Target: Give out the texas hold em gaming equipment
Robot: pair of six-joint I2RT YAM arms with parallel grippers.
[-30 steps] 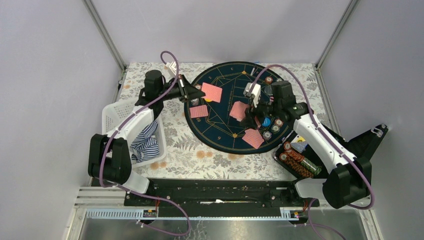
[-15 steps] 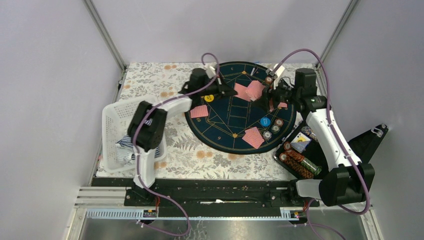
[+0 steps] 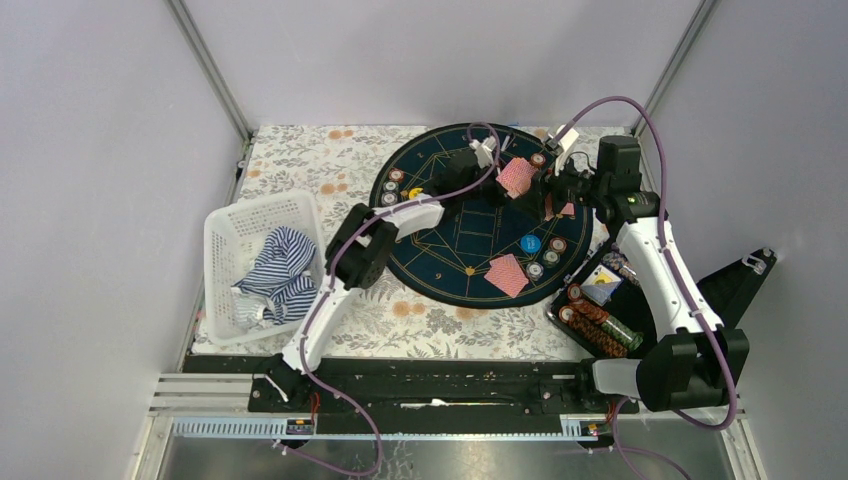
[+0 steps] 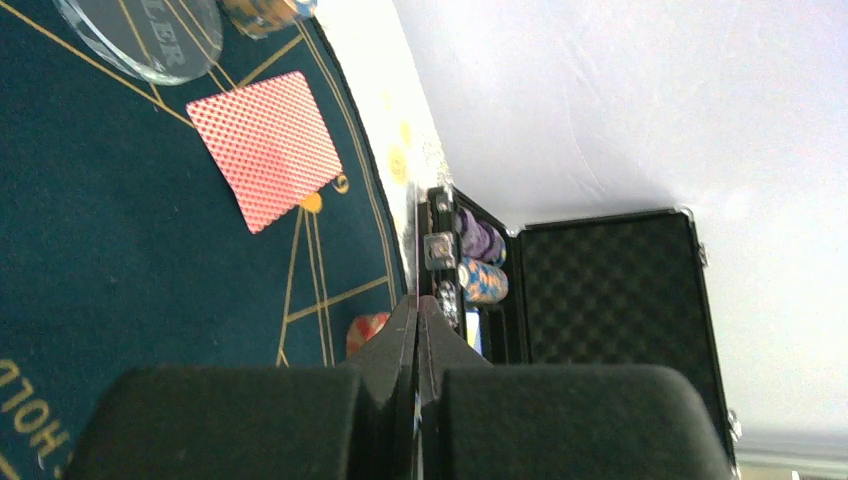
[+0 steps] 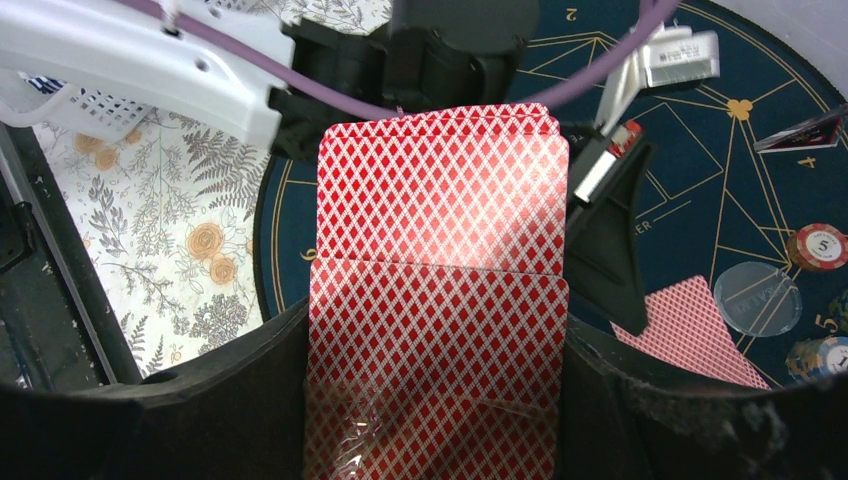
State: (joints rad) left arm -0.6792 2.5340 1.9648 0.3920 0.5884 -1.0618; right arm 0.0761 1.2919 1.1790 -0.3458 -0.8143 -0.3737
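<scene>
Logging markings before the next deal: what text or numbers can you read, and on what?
"LER": on the clear disc, the rest cut off.
"HOL": gold letters on the mat, cut off at the frame edge.
"5": on the red chip.
"2": gold, near the mat's rim, right wrist view.
Cards: red pattern only, no text.
Mat numbers in the top view: too small to read.

Basket (image 3: 250,215) left of round mat (image 3: 450,255), cloth (image 3: 283,268) inside it, chip case (image 3: 728,288) right of mat, card (image 3: 507,274) on mat's near edge
</scene>
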